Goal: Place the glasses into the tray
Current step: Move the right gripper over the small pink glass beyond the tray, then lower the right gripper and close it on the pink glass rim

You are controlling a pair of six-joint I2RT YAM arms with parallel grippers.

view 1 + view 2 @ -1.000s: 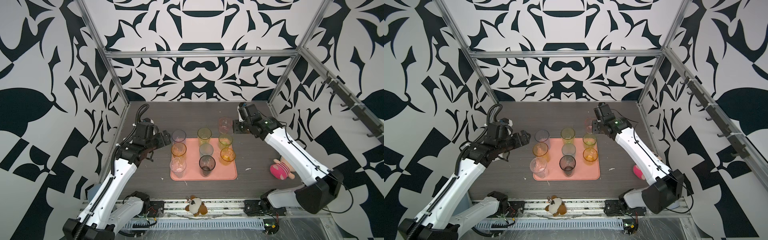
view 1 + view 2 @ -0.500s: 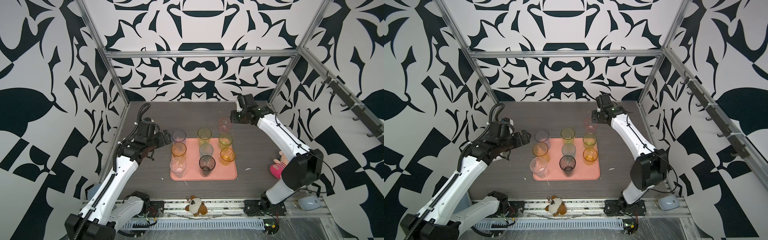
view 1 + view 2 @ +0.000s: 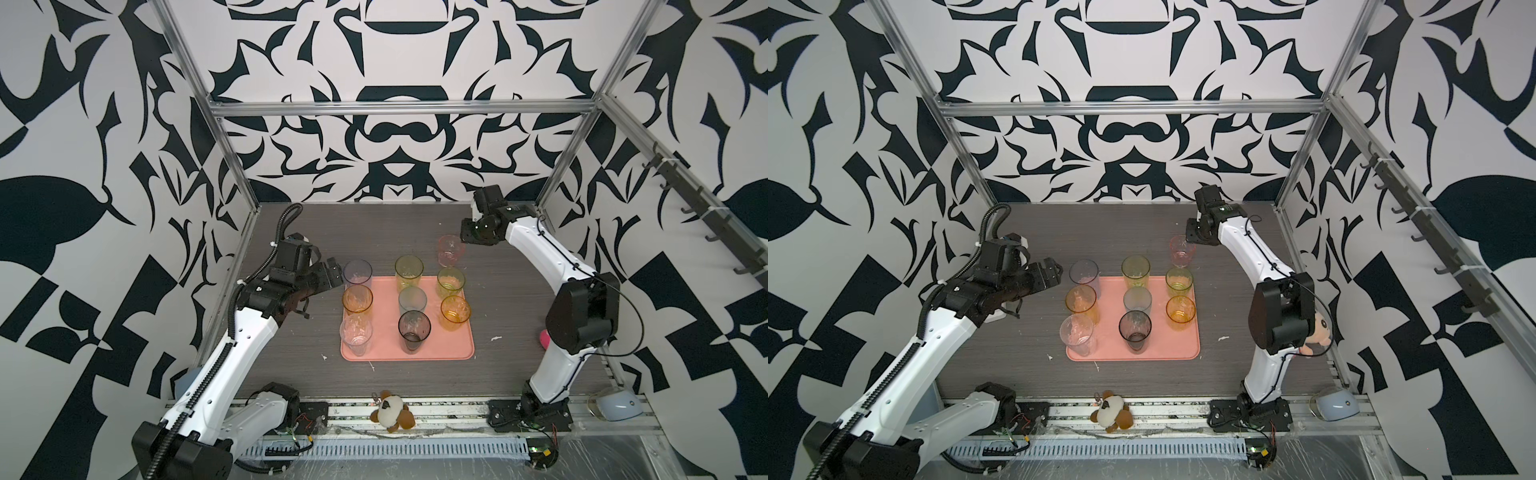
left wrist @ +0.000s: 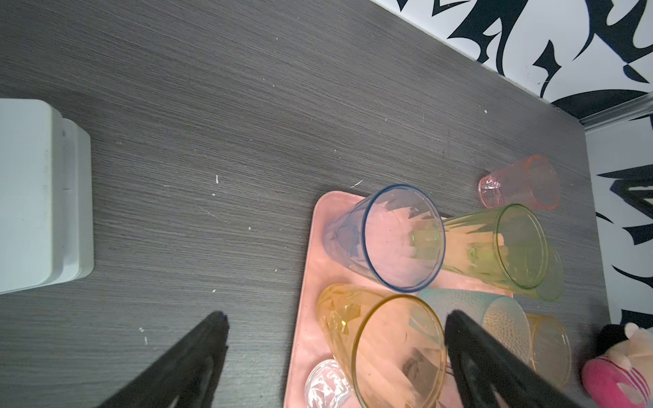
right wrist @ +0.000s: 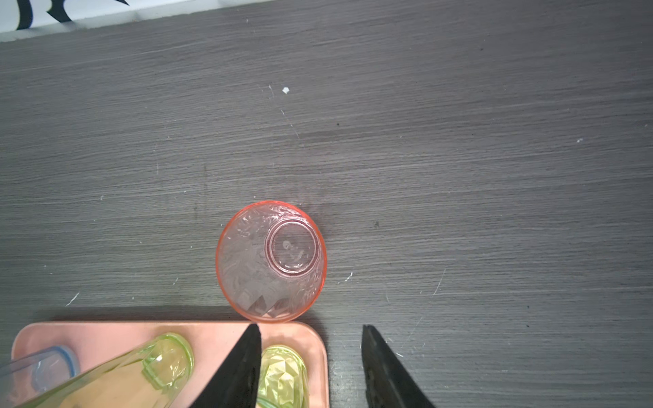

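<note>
Right elbow (image 3: 582,316) swung inward; right pincer (image 5: 310,328) parted over tray (image 5: 219,335) corner by pink glass (image 5: 270,261), left pincer (image 4: 337,316) agape.

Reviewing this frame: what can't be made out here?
- Pink plush toy: in a top view, mostly hidden behind the right arm.
- White box: left wrist view, cut off by the picture's edge.
- Clear glass: left wrist view, cut off by the edge.

Dark woodgrain table (image 3: 395,224), salmon tray (image 3: 449,351) at centre, pink glass (image 3: 451,250) just beside it, white box (image 4: 35,194)
</note>
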